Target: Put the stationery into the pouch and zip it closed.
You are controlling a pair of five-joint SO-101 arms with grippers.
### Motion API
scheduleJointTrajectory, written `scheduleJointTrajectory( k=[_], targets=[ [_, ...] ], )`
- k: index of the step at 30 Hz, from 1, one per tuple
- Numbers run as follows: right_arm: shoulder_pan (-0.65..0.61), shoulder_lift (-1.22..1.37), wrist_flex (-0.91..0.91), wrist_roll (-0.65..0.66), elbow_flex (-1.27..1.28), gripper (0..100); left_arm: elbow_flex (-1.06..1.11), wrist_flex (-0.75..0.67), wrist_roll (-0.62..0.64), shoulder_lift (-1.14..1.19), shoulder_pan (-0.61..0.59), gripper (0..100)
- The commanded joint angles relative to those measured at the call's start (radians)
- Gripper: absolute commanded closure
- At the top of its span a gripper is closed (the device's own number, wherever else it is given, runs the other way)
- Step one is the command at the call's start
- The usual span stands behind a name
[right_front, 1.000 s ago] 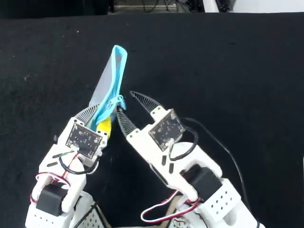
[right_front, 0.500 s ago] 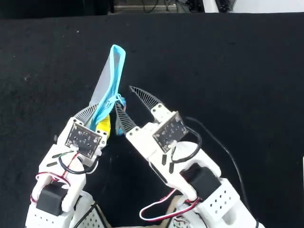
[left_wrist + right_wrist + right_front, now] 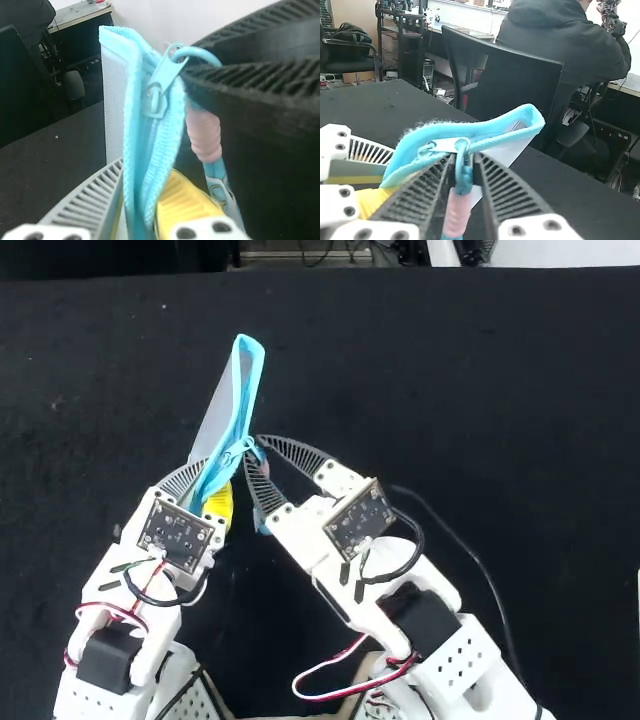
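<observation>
A light-blue and white mesh pouch (image 3: 232, 400) stands on end above the black table, and my left gripper (image 3: 214, 492) is shut on its lower end. A yellow finger of the left gripper shows at that end. The zipper slider and its blue ring pull (image 3: 462, 150) sit on the pouch's edge, with a pink charm (image 3: 454, 212) hanging below. My right gripper (image 3: 256, 454) is at the pouch's side, and its black ribbed fingers (image 3: 500, 185) are shut on the ring pull. In the left wrist view a right finger (image 3: 260, 100) presses against the ring (image 3: 192, 52).
Black cloth (image 3: 470, 380) covers the table, with open room beyond and to both sides of the pouch. A black cable (image 3: 470, 552) trails by the right arm. The table's far edge (image 3: 320, 267) runs along the back, with office chairs and desks behind.
My right gripper has moved left toward the pouch and its fingers have closed in around the zipper pull. The left arm and the pouch have kept still.
</observation>
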Motion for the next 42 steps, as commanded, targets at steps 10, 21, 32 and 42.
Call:
scheduleJointTrajectory(
  k=[10,21,32,42],
  targets=[
    [0.127,0.001,-0.037,-0.060,-0.030,98.8,-0.036,0.002,-0.006,-0.008,0.013,97],
    [0.164,0.008,-0.149,-0.069,0.019,98.8,-0.036,0.002,-0.002,-0.008,0.015,97],
    [0.193,0.008,-0.163,-0.064,0.027,98.8,-0.045,0.048,-0.006,-0.008,0.084,97],
    [0.222,0.010,-0.163,-0.061,0.028,98.8,-0.045,0.052,-0.006,-0.008,0.090,97]
  ],
)
